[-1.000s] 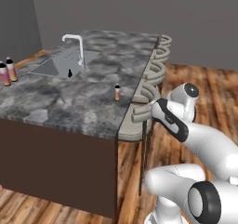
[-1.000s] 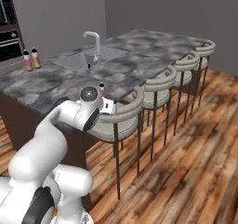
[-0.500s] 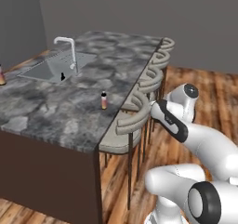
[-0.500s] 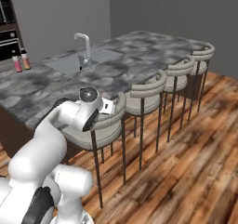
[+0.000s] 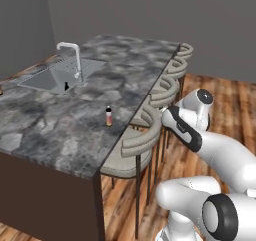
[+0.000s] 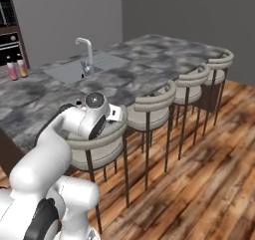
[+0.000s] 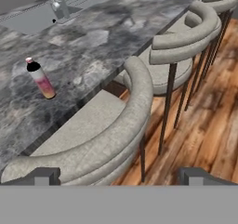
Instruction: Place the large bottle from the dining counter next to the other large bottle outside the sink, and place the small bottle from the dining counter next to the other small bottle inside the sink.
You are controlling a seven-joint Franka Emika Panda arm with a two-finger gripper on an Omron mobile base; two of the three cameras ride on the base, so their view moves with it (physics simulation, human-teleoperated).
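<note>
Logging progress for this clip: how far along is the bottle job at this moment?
Done: two large bottles stand together beside the sink. In hand: nothing; the gripper is open, above a stool. Left: the small pink bottle stands upright on the dining counter, apart from the small black bottle in the sink basin.

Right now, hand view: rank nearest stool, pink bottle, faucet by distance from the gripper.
1. Nearest stool, directly ahead of the open gripper.
2. Small pink bottle, standing on the dining counter, past the stool.
3. Faucet, at the sink, farthest.
</note>
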